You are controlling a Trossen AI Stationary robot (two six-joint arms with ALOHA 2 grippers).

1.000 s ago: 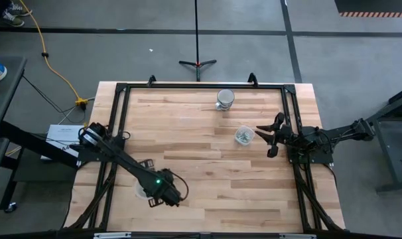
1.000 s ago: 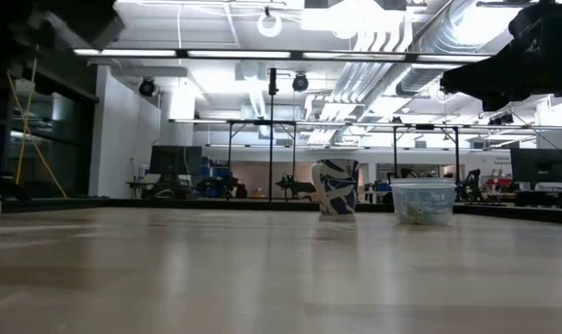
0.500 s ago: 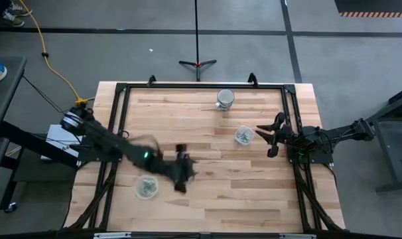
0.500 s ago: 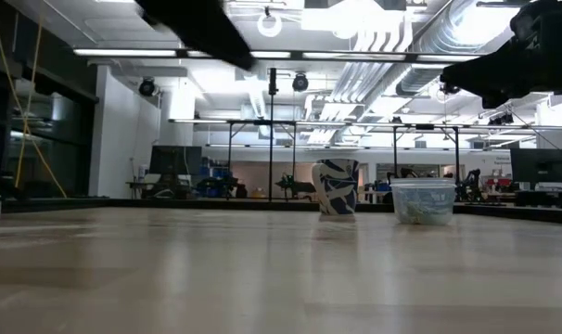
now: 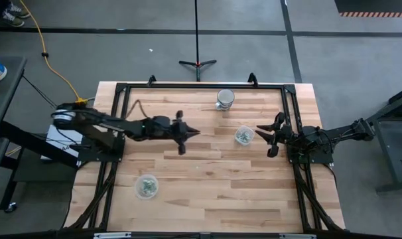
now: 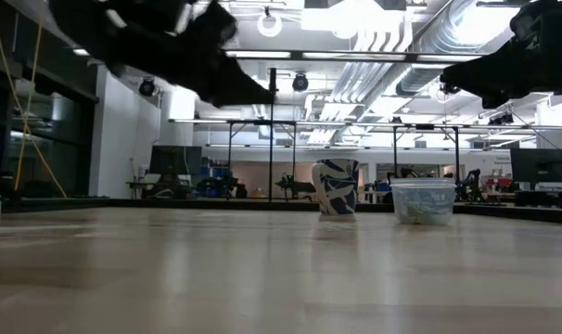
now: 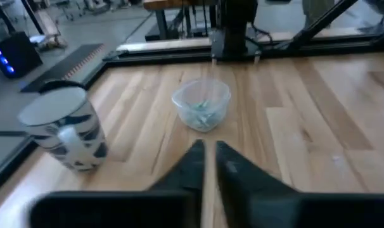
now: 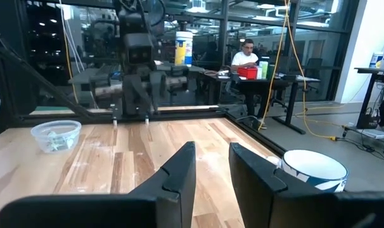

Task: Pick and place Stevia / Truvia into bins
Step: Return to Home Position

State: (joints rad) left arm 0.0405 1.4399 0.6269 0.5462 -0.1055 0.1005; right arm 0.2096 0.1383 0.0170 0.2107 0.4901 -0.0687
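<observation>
Two clear cups serve as bins. One (image 5: 244,135) stands at the table's right, just left of my right gripper (image 5: 264,139), and holds pale green and white packets; it also shows in the low view (image 6: 422,200) and the left wrist view (image 7: 201,104). The other cup (image 5: 146,186) stands near the front left, also with packets inside, and shows in the right wrist view (image 8: 56,135). No loose packet shows on the table. My left gripper (image 5: 196,132) hangs above mid-table, shut and empty, pointing at the right cup. My right gripper (image 8: 211,161) is open and empty.
A white mug with a blue pattern (image 5: 225,99) stands near the far edge, behind the right cup; it also shows in the low view (image 6: 336,188). A black frame (image 5: 201,86) runs along the table's edges. A person sits at a desk in the room beyond the table.
My left gripper has swung from above the front-left cup toward the table's far edge and right, and now points at the right cup from mid-table. The front-left cup, which the arm covered before, shows in full. My right arm has kept still.
</observation>
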